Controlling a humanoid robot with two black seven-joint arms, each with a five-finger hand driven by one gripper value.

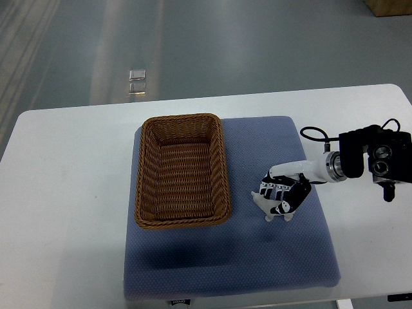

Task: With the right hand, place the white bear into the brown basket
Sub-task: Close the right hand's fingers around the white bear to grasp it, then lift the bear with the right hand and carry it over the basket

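Right hand [283, 193] is down on the small white plush bear [269, 207], fingers curled over it, on the blue padded mat [257, 257]. Brown woven wicker basket [182, 170] sits empty just left of it, on the same mat atop the white table [64, 193].

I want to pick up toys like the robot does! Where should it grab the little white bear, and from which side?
Around its body, from above. The white bear lies low on the blue mat, and the right hand already covers it from the top.
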